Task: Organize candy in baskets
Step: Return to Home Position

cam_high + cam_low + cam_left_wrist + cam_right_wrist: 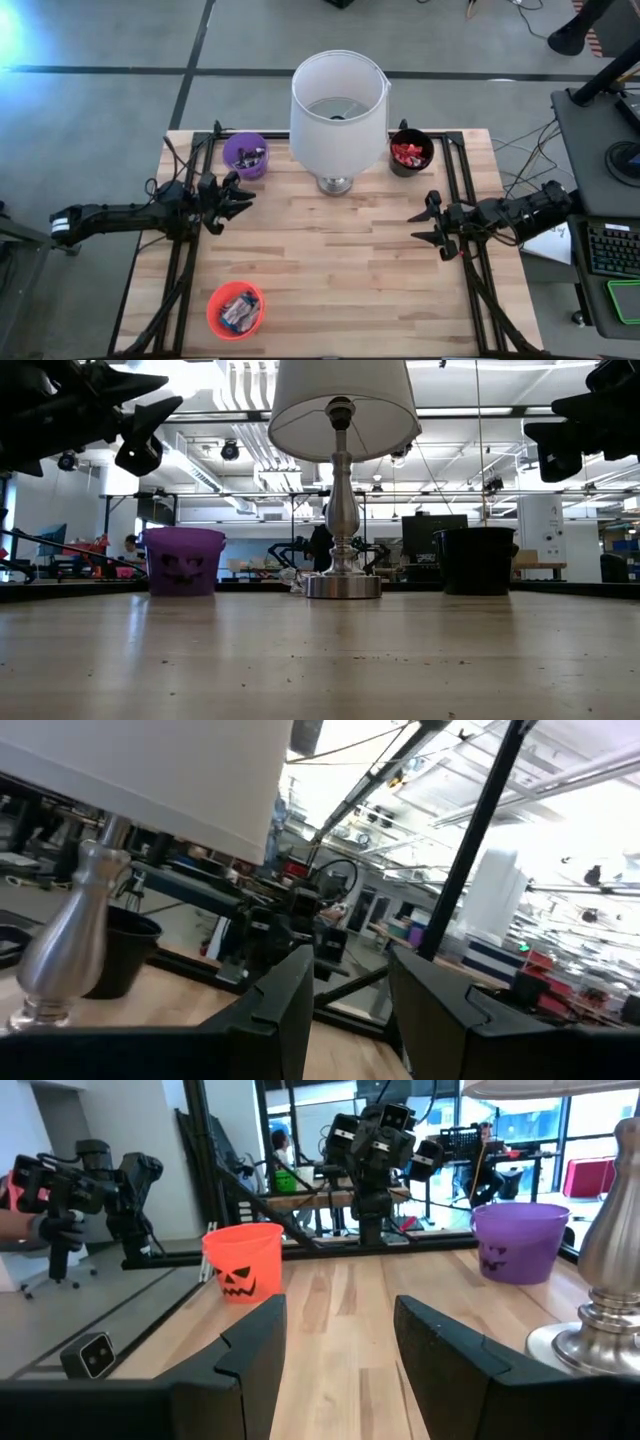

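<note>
On the table, the candy looks all sorted: blue-white in the orange basket, dark bars in the purple basket, red in the black basket. The left gripper and right gripper hover either side of the lamp, jaws spread, empty. Bars look light and slick-wrapped, so I'd pinch one across the middle.

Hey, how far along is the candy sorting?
Sorting looks done: dark bars sit in the purple basket, red ones in the black basket, blue-and-white ones in the orange basket. In hand: nothing; the left gripper and right gripper are open and empty. Left: I see no loose candy on the table.
</note>
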